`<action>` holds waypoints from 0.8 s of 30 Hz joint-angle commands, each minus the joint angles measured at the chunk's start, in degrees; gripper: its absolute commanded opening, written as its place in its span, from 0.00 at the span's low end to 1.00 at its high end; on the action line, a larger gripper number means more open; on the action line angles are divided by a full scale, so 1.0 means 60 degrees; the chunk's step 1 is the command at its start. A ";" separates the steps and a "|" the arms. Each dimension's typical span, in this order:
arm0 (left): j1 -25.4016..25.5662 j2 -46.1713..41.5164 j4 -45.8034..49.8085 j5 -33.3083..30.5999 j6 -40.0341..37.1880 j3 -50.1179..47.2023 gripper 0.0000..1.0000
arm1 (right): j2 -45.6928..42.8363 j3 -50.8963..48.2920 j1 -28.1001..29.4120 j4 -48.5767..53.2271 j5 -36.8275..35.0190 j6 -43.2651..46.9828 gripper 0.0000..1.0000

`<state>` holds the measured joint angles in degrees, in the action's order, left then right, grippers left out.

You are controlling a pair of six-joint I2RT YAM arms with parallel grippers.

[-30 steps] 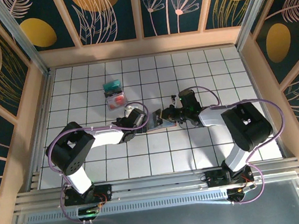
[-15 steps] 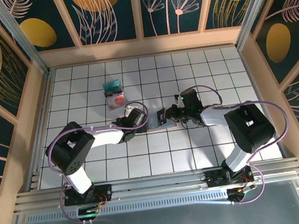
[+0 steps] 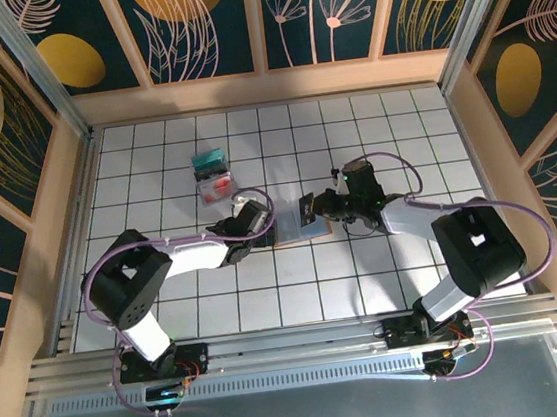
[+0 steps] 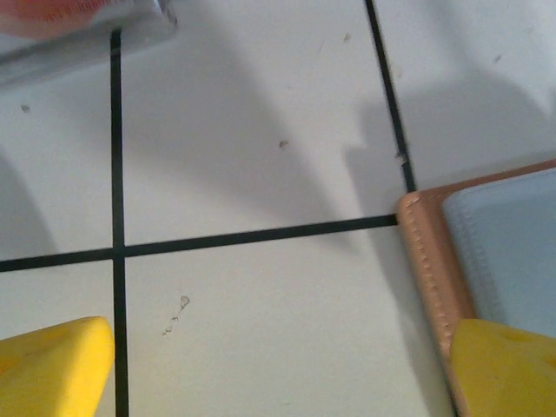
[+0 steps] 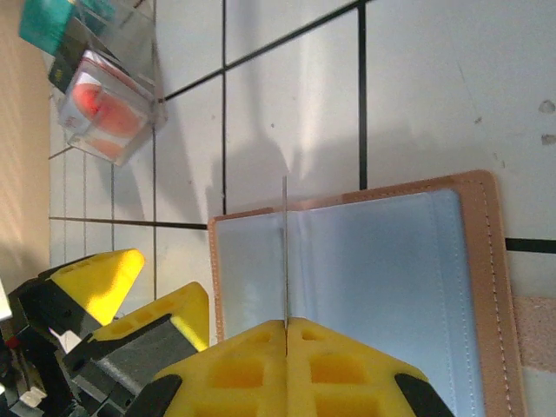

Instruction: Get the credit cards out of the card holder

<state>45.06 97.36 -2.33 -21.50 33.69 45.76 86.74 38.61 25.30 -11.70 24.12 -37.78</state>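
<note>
The card holder [image 5: 382, 261] is apparently pinned open by one finger of the spread left pincer [image 4: 278, 367]. The right pincer [image 5: 286, 326] is clenched on an edge-on credit card [image 5: 285, 252], presumably for withdrawal.

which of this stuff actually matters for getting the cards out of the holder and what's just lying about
Part of the job:
card holder, open flat
thin card in the right gripper, jaws shut on it
left gripper, open at the holder's edge

Just there:
clear plastic box with teal and red in it
tiled table
patterned walls
</note>
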 commanded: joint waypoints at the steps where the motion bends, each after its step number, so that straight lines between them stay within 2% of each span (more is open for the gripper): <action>1: -0.0010 -0.0782 0.0113 -0.0060 0.0472 0.0079 0.99 | -0.0585 -0.0047 -0.0085 0.0078 -0.0310 0.0333 0.00; 5: -0.0119 -0.1436 -0.0113 0.0051 0.0747 0.0079 0.99 | -0.1066 -0.0145 -0.0097 -0.0041 -0.0444 0.0430 0.00; 8: -0.0401 -0.1982 -0.0510 0.0628 0.0895 -0.0037 0.99 | -0.1403 -0.0236 -0.0124 -0.0325 -0.0381 0.0437 0.00; 15: -0.1142 -0.3208 -0.2289 0.2531 0.1241 -0.0715 0.99 | -0.2110 -0.0487 -0.0142 -0.1584 0.0188 0.0321 0.00; 24: -0.1299 -0.3186 -0.4355 0.5212 0.1200 -0.0707 0.99 | -0.2207 -0.0619 -0.0144 -0.3869 0.1464 -0.0402 0.00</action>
<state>37.54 78.04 -20.38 1.52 40.23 41.78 74.17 35.81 24.82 -26.74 29.12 -38.11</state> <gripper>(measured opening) 0.983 0.051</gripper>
